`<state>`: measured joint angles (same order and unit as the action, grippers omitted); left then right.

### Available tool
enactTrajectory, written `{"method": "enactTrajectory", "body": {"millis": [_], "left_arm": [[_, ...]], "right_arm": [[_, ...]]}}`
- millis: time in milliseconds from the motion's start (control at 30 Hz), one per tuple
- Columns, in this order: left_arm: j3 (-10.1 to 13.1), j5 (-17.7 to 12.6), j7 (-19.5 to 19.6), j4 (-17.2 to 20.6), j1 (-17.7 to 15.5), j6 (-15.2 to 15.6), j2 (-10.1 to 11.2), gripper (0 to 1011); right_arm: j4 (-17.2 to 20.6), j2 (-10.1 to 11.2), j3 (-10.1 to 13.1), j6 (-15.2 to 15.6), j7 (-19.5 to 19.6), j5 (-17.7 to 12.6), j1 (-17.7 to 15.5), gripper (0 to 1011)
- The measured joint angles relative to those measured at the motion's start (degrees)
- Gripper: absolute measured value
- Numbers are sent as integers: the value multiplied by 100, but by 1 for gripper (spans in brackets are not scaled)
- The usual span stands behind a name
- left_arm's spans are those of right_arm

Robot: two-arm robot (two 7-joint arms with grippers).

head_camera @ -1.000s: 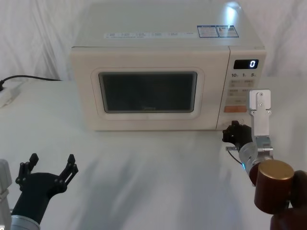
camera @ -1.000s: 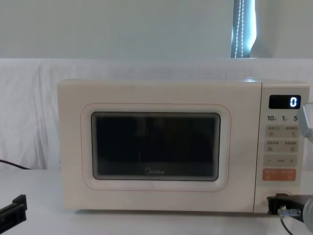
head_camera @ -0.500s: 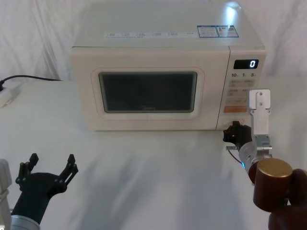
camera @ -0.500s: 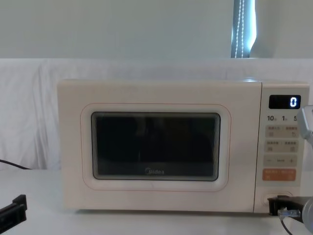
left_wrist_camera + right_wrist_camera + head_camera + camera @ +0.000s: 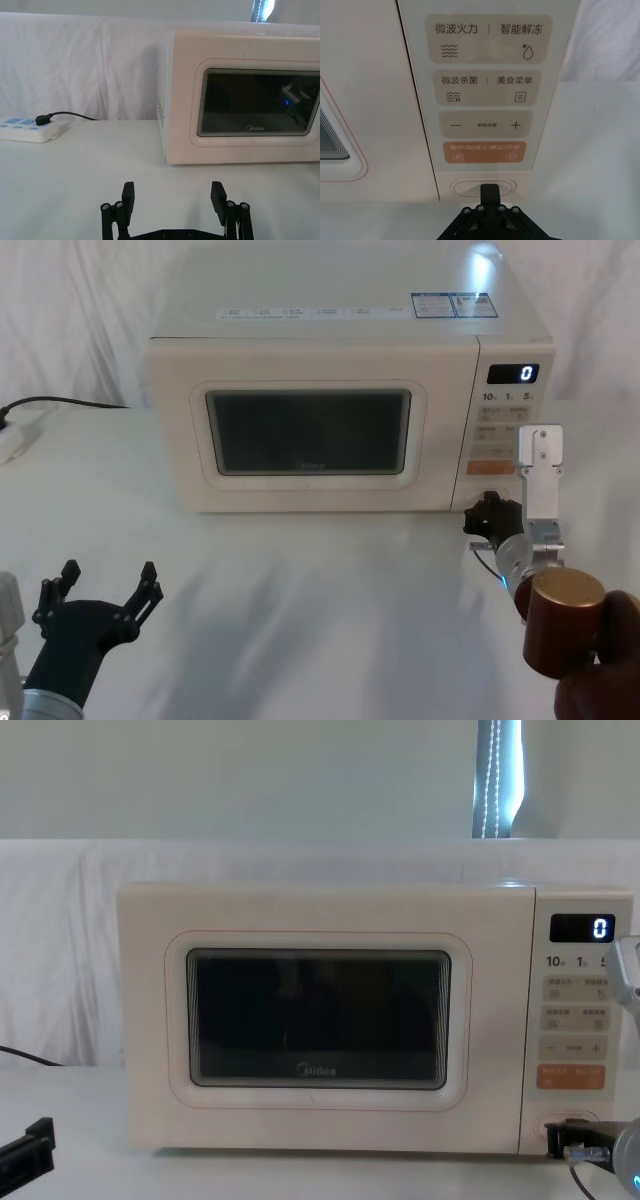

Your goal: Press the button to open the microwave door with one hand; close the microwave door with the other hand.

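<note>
The microwave door (image 5: 310,435) is a cream panel with a dark window, and it sits flush with the oven front (image 5: 320,1020) (image 5: 250,105). The button (image 5: 465,188) is a wide cream pill at the bottom of the control panel, below the orange key (image 5: 484,151). My right gripper (image 5: 489,189) is shut, and its joined tip rests on the middle of the button. From above, this gripper (image 5: 487,514) sits at the oven's lower right corner. My left gripper (image 5: 108,575) stands open over the table at the front left, well short of the door (image 5: 173,192).
A white power strip (image 5: 15,435) with a black cable lies at the far left (image 5: 27,131). The display (image 5: 512,373) reads 0. White cloth hangs behind the table. Open table lies between the left gripper and the oven.
The right gripper has edged slightly closer to the control panel. The door has stayed flush. The left arm has not moved.
</note>
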<state>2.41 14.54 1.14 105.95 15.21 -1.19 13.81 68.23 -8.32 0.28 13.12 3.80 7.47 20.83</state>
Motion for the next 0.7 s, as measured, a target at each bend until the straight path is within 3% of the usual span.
{"method": "enactTrajectory", "body": {"millis": [700], "left_arm": [[0, 0, 0, 0, 0, 0, 0, 1001]], "right_arm": [[-195, -61, 71, -64, 71, 5, 117, 0]]}}
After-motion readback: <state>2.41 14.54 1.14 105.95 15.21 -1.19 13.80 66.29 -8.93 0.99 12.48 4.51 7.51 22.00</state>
